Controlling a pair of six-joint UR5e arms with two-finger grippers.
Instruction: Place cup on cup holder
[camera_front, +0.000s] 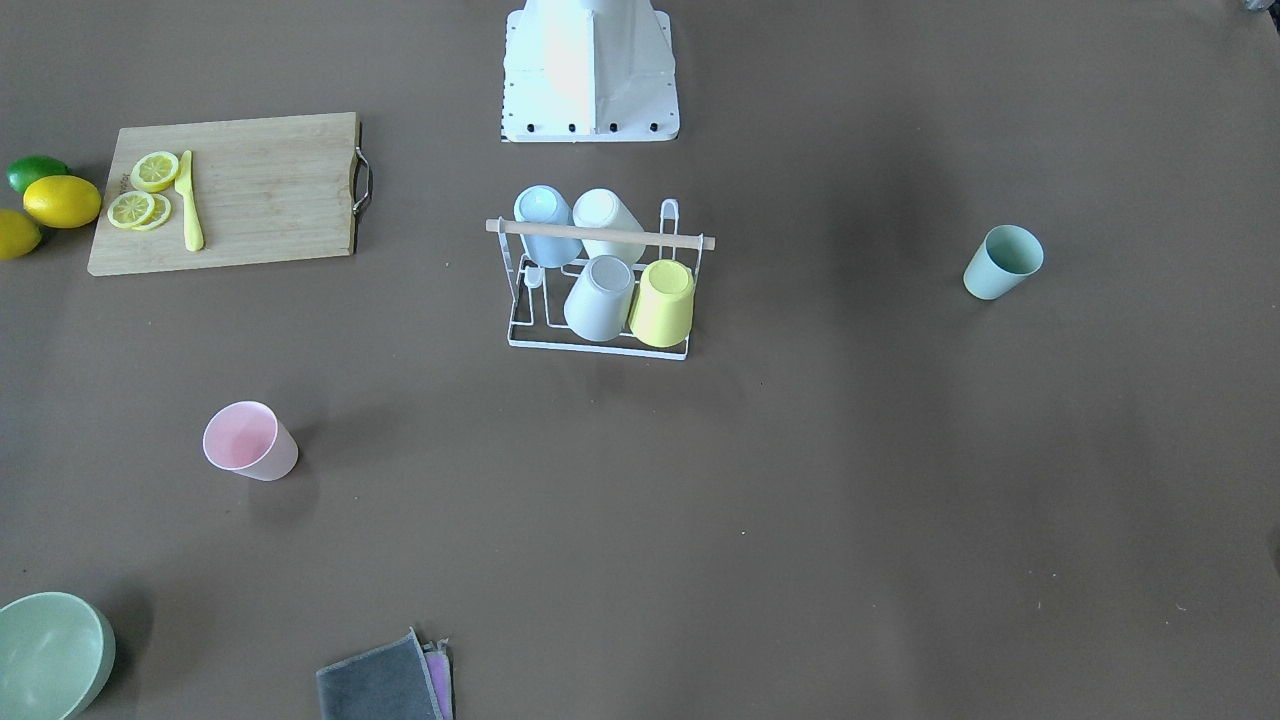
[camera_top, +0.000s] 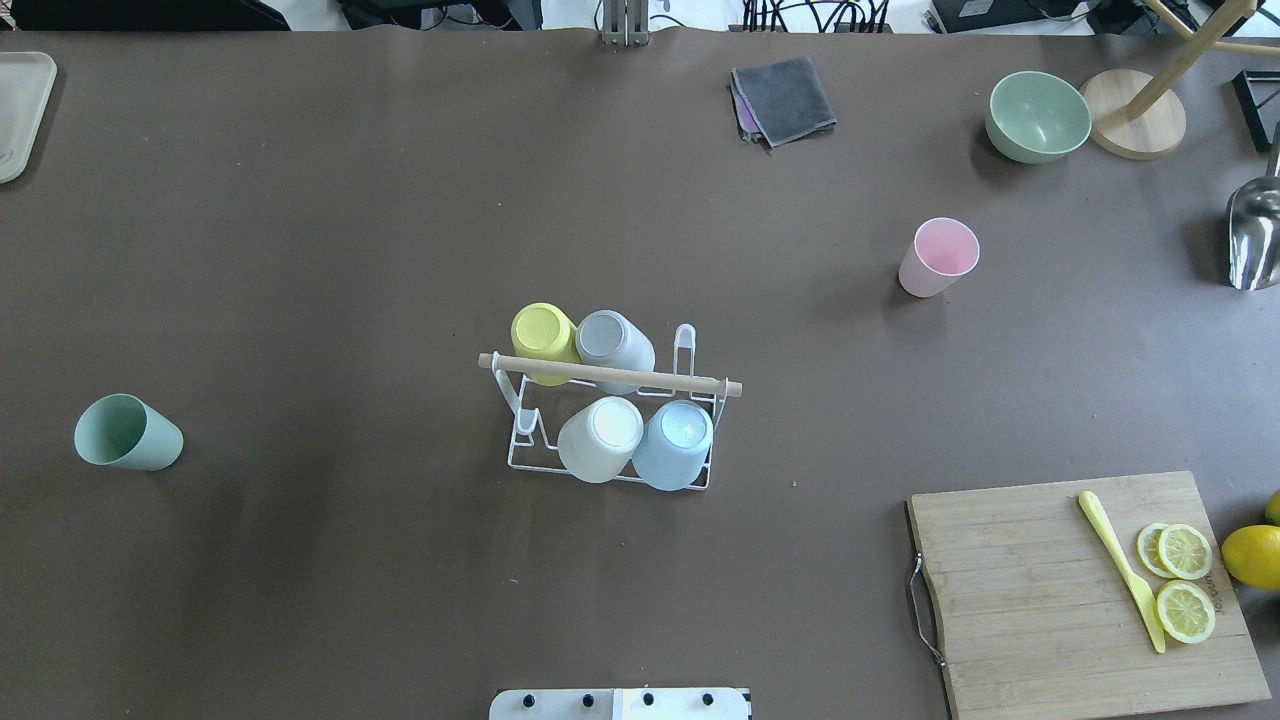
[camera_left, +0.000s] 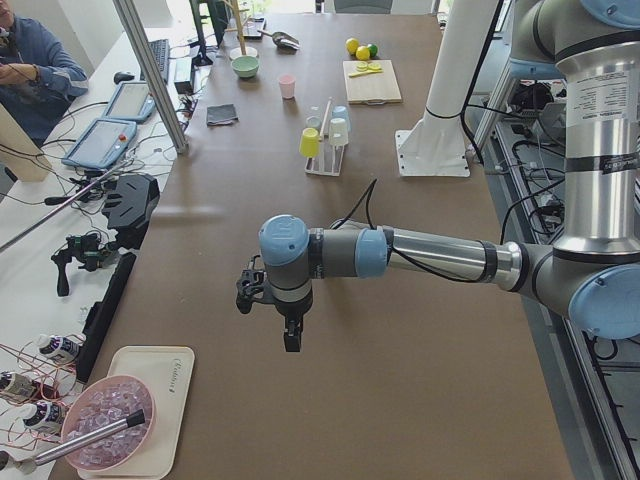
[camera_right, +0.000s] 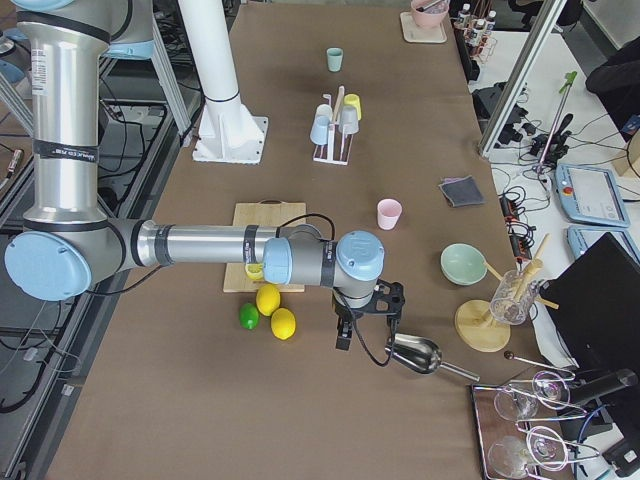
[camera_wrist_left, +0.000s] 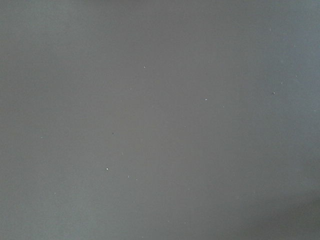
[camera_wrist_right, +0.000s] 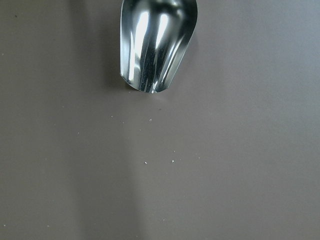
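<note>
Bowl (camera_front: 45, 655) cut off, cup holder (camera_front: 600, 234) prongs hidden by cups (camera_front: 600, 298)

We look along a long brown table (camera_top: 300, 200), evenly lit, with a white side bench (camera_left: 22, 240) bearing tablets (camera_left: 100, 145) beside an aluminium post (camera_left: 152, 75).

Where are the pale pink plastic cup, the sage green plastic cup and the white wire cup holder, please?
pale pink plastic cup (camera_top: 921, 275): overhead exterior view, outer wall.
sage green plastic cup (camera_top: 158, 447): overhead exterior view, outer wall.
white wire cup holder (camera_top: 610, 375): overhead exterior view, wooden rod.
</note>
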